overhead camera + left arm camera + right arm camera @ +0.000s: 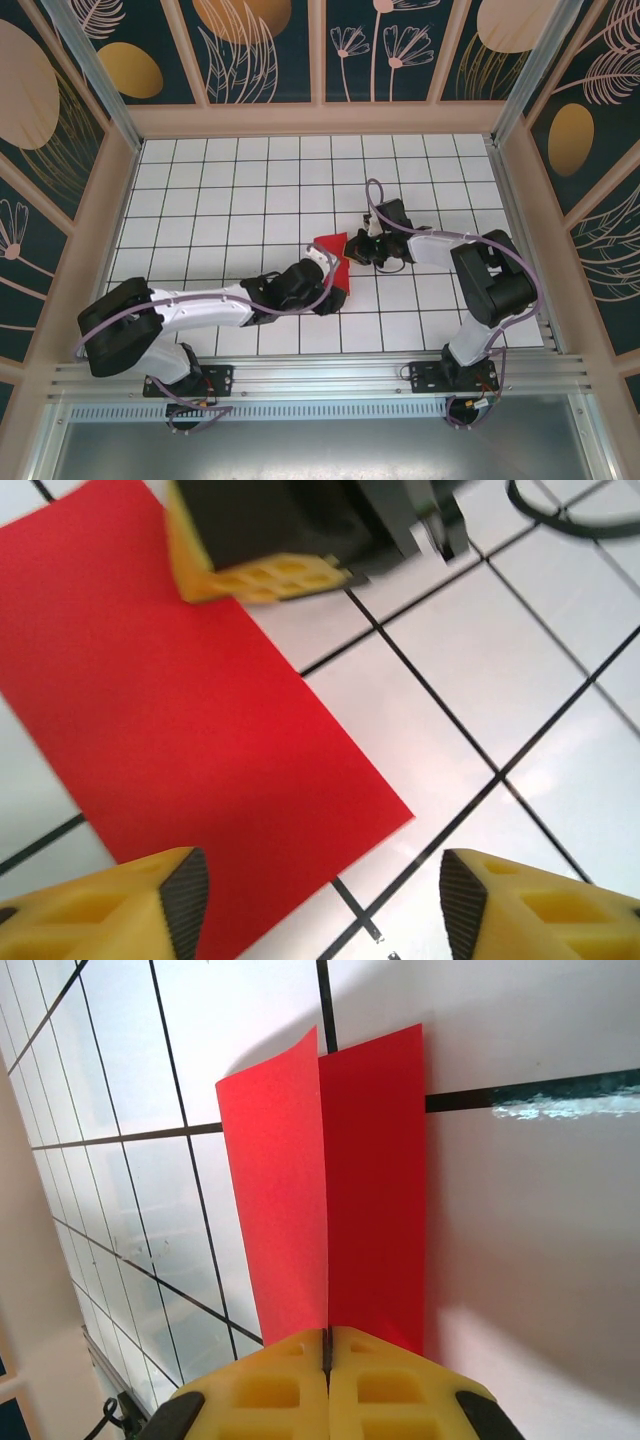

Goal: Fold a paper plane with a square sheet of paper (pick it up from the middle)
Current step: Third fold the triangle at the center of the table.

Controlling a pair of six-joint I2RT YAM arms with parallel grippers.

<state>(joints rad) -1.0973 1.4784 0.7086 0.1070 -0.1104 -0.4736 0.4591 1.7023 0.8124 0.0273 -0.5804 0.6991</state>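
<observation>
The square sheet of paper (333, 248), at the centre of the desk (230, 200), is pinched mid-fold by the closed right tool (327, 1340) at its 3 o'clock, and pressing of the first crease by the open, empty left tool (322, 895) is judged next.

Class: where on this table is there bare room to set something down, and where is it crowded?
Bare: far rows of the white tiled table along the back wall, and its left side. Crowded: centre, left gripper and right gripper meeting the red paper sheet.
</observation>
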